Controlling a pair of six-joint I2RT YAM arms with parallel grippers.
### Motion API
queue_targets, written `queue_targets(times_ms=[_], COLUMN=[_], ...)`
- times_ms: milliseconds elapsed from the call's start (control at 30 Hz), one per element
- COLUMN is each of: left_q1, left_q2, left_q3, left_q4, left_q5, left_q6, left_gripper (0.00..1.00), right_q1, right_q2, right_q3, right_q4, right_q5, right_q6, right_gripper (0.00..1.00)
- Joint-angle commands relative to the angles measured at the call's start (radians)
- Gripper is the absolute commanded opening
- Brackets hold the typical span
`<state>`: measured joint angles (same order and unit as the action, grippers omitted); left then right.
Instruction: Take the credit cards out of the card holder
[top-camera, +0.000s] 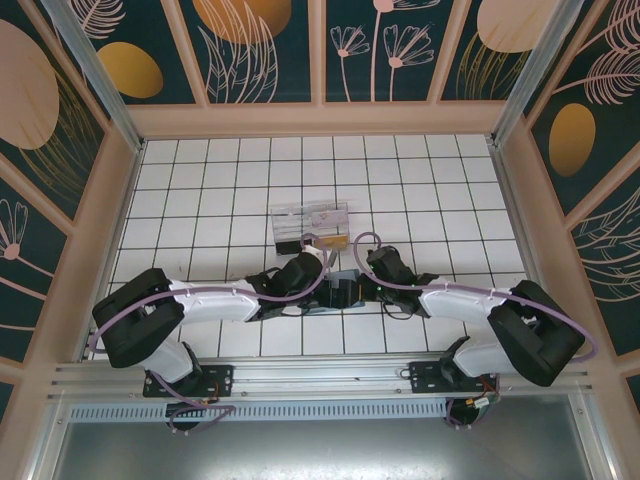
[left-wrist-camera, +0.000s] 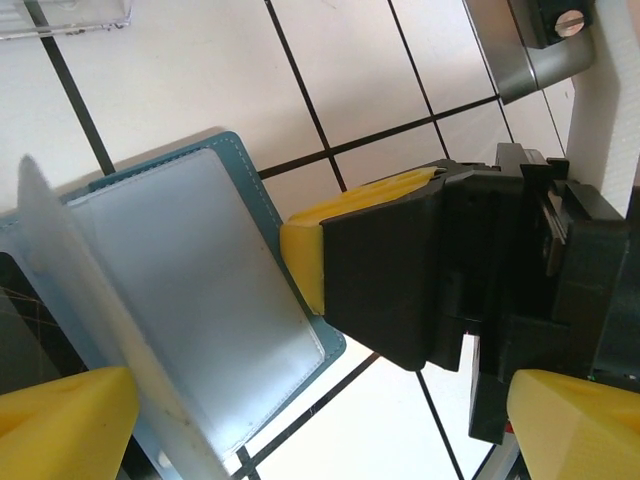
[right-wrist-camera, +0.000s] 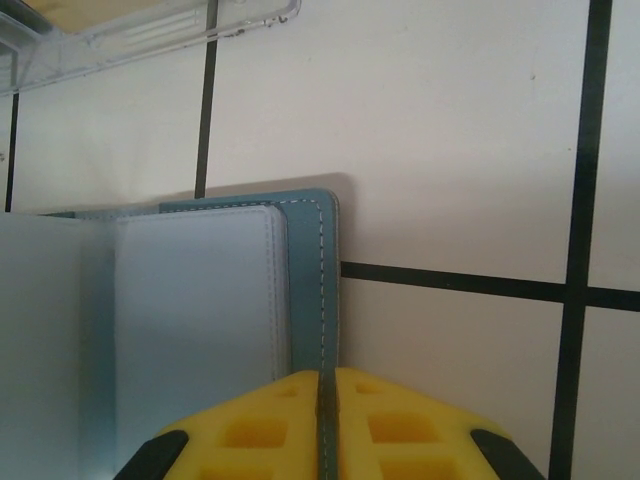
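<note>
The card holder lies open on the tiled floor, teal outside and greyish-blue inside, with a clear sleeve standing up from it. It sits between the two grippers. My right gripper is shut on the teal cover's edge, and its yellow pad pinches that edge in the left wrist view. My left gripper stands open over the holder's near corner, with the upright clear sleeve between its fingers. A dark card shows at the holder's left edge.
A clear plastic compartment box stands just beyond the holder, with a tan flat piece in it; its rim is close above the holder in the right wrist view. White tiled floor stretches all round inside patterned walls.
</note>
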<state>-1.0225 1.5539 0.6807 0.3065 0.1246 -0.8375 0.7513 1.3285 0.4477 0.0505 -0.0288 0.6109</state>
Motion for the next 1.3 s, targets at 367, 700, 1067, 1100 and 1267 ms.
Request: queue_targets(times_ms=[367, 700, 1067, 1100, 1267], left_q1=[-0.001, 0.004, 0.003, 0.004, 0.004], left_q2=[-0.009, -0.099, 0.015, 0.025, 0.052], left_q3=[-0.007, -0.099, -0.047, -0.043, -0.024], left_q4=[0.107, 0.148, 0.144, 0.14, 0.086], left_q5=[-0.004, -0.071, -0.005, -0.002, -0.013], left_q6=[0.005, -0.023, -0.023, -0.023, -0.026], left_gripper=[0.91, 0.77, 0.5, 0.49, 0.48], right_q1=[-0.008, -0.02, -0.018, -0.018, -0.019], right_q2=[0.007, 0.022, 0.007, 0.005, 0.003], right_q3=[-0.004, -0.004, -0.01, -0.009, -0.008], right_q4=[0.069, 0.081, 0.071, 0.07, 0.069], right_q5=[-0.071, -0.086, -0.083, -0.083, -0.08], right_q6=[0.017, 0.024, 0.029, 0.029, 0.029], right_gripper=[0.14, 0.14, 0.14, 0.14, 0.14])
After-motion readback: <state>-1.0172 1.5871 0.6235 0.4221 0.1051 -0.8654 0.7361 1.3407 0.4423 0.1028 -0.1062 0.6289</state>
